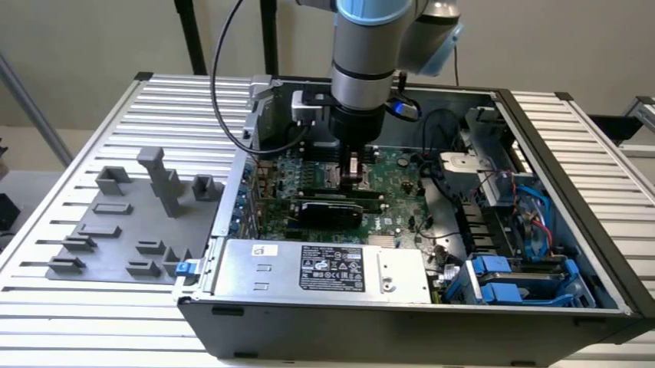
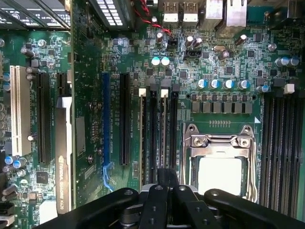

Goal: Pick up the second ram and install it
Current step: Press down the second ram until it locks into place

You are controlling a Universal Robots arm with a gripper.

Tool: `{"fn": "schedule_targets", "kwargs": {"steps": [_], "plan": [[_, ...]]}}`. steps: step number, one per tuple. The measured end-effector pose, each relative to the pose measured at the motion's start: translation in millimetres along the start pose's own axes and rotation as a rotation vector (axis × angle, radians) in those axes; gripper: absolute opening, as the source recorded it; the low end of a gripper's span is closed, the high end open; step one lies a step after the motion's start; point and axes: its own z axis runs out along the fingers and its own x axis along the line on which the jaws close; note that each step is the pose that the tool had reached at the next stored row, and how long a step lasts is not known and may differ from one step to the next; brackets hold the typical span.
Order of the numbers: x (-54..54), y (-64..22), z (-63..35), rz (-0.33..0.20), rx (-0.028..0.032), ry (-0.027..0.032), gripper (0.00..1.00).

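Here the second ram cannot be picked out with certainty. A thin pale strip [image 2: 164, 138] lies along a white-latched memory slot [image 2: 164, 93] just ahead of the claw [image 2: 167, 183], and whether that strip is the ram cannot be told. The claw [image 1: 353, 180] is down inside the open computer case [image 1: 409, 322], right over the memory slots of the motherboard [image 2: 228, 57]. It is narrow; whether it is holding anything cannot be told. A metal-framed processor socket [image 2: 219, 157] sits just beside the slots. In the exterior view a silver power supply [image 1: 317, 268] fills the near side of the case. Grey holder blocks [image 1: 164, 180] stand on the slatted bench [image 1: 61, 307], close by to the exterior view's left of the case.
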Motion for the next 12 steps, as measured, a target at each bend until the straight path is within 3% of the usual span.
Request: {"fn": "schedule_targets", "kwargs": {"steps": [2,6,12], "plan": [[-0.3,0.0,-3.8,0.0,0.0006,-0.0022,0.0],[-0.2,0.0,-20.5,0.0,-0.0008,-0.0011,0.0],[-0.2,0.0,-20.9,0.0,-0.0011,-0.0059,0.0]]}}
